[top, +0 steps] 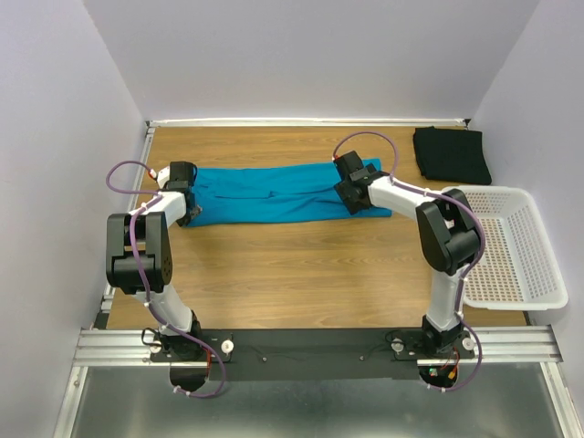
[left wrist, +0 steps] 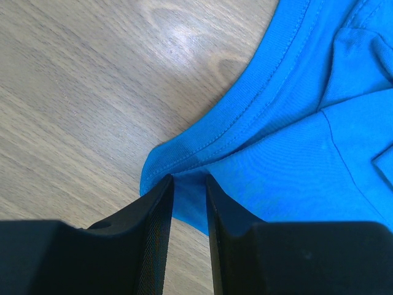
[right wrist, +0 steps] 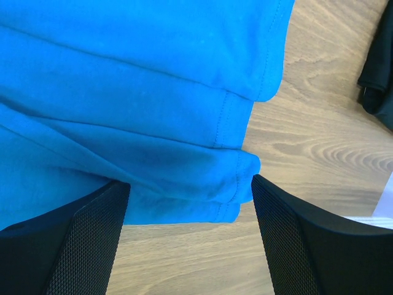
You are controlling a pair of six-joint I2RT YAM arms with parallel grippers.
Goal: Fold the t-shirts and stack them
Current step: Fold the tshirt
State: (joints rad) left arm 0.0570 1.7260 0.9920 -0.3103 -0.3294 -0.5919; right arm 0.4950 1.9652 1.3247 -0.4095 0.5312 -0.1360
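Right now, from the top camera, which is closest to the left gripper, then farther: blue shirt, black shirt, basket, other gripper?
1. blue t-shirt, under the left gripper.
2. right gripper, at the shirt's other end.
3. black t-shirt, far right corner.
4. white basket, right edge.

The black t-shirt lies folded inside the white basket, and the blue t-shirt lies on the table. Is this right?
Not quite: the top external view shows the black t-shirt folded on the table beyond the white basket, not inside it. The blue t-shirt does lie on the table.
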